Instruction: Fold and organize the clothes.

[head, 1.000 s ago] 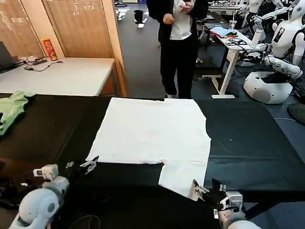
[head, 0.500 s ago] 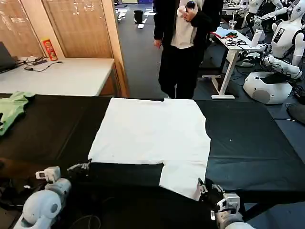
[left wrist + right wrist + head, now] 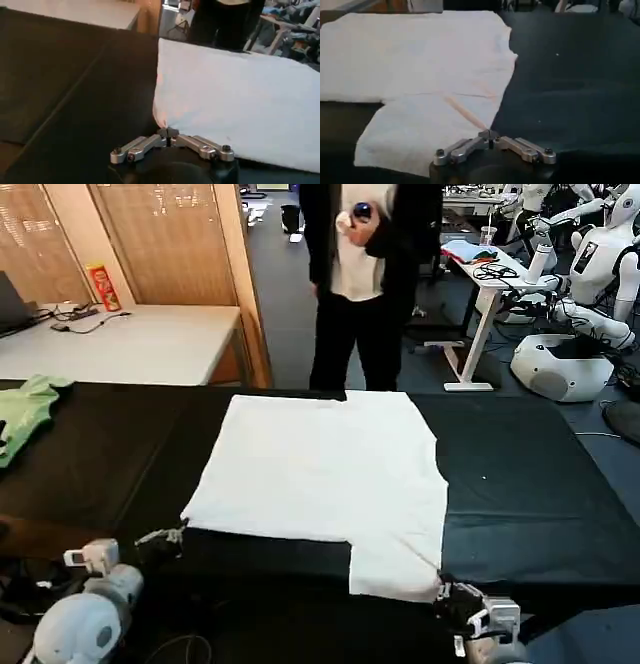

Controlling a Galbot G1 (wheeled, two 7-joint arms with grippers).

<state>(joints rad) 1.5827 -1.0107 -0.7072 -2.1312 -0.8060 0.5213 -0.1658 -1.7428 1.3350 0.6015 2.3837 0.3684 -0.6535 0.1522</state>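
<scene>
The white T-shirt lies flat and spread on the black table, and I take it as my landmark. Its long axis runs left to right, parallel to the far edge of the table, where a person stands just behind. One short sleeve sticks out at the near right corner of the shirt.

My left gripper is at the near left corner of the shirt. In the left wrist view its fingers are closed together on that corner of cloth, and the shirt extends away from them. My right gripper is at the near right corner, on the tip of the sleeve. In the right wrist view its fingers are also pressed together on the sleeve edge, and a small ridge of cloth runs from them into the sleeve.

So both arms hold the near edge, each at its own corner, and the whole shirt lies beyond my jaws. I judge that the fold is only beginning, and that the next move must carry the near edge toward the far edge.

Bare black table lies beside the shirt on both sides, wider on the right. A light green garment lies well apart from the shirt, far to the left.
</scene>
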